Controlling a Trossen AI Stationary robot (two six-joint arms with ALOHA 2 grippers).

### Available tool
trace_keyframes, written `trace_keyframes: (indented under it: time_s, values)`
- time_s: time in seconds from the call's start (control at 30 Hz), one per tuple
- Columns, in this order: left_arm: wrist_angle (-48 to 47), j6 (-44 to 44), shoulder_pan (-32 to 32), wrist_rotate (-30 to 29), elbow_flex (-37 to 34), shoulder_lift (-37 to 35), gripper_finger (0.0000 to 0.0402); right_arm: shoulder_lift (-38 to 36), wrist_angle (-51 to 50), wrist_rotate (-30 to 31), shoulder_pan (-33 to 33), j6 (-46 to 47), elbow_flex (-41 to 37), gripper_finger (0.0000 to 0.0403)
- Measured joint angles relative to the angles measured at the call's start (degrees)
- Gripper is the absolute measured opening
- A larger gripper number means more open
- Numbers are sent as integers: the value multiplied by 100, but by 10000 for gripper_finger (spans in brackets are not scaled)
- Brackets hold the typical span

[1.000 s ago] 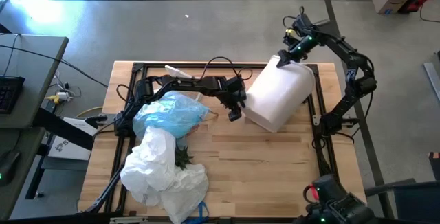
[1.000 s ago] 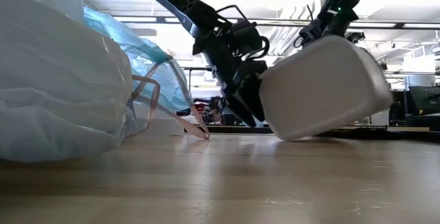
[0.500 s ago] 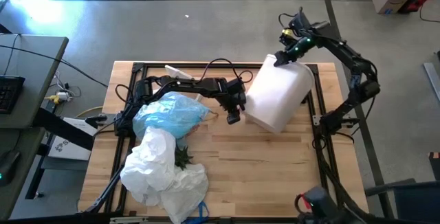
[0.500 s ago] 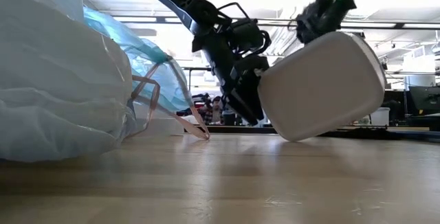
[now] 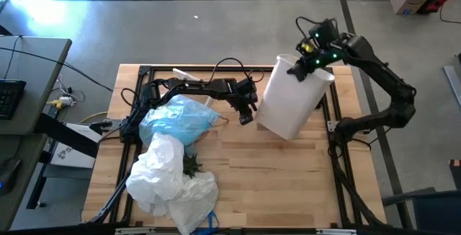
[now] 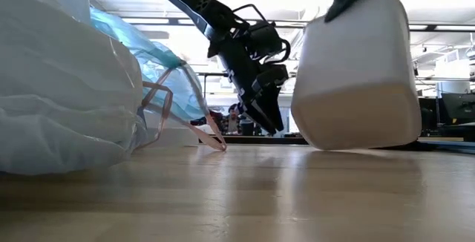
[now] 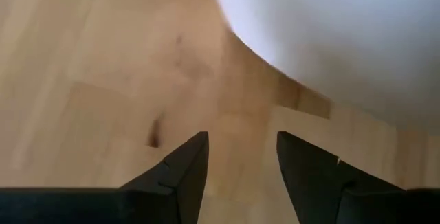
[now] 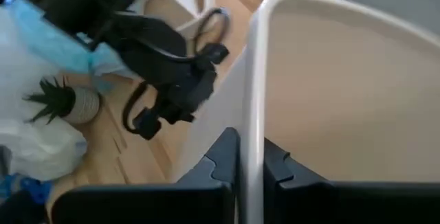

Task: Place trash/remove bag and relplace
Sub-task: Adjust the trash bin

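Note:
The white bin stands nearly upright at the table's far right, its mouth up, with its bottom down at the table top. My right gripper is shut on its rim from above. My left gripper hangs open just left of the bin, over bare wood, with nothing between its fingers. The light-blue bag lies crumpled on the table under the left arm. The trash is out of view. My right gripper pinches the bin's rim at the near side of its mouth, one finger outside the wall and the other inside. The fingers slant down from above. The bin hangs nearly upright below them.
A big crumpled white plastic bag fills the near left of the table, and a small green spiky plant stands beside it. A black frame rail runs along the table's edges. Bare wood lies open at the near right.
My right gripper has risen and swung with the bin's rim. The bin, which leaned over toward the table's left with its bottom next to my left gripper, has been tipped upright and now stands a little clear of that gripper.

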Motion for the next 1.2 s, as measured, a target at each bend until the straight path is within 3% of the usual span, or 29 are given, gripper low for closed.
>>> trace_keyframes:
  time_s: [0.13, 0.23, 0.47, 0.63, 0.87, 1.2]
  values:
    - [-20, -9, 15, 40, 0, 0, 156, -118, 330, 866, 1140, 333, -5, 2]
    - [-85, -6, 30, 49, 0, 0, 156, -24, 376, 1843, 2089, 442, -17, 2]
    - [-610, 249, 47, 72, 0, -216, 156, 615, 342, 3505, 3757, 933, -11, 2]
    - [-1134, 480, 45, 34, 0, -756, 156, 929, 261, 4287, 4252, 1113, 25, 1]
    - [-1781, 684, 23, -404, -4, -1881, 156, 933, 133, 4918, 4539, 1296, 6, 0]
    - [-2531, 826, -223, -650, -4, -3479, 156, 818, 100, 5271, 4882, 1297, 107, 15]
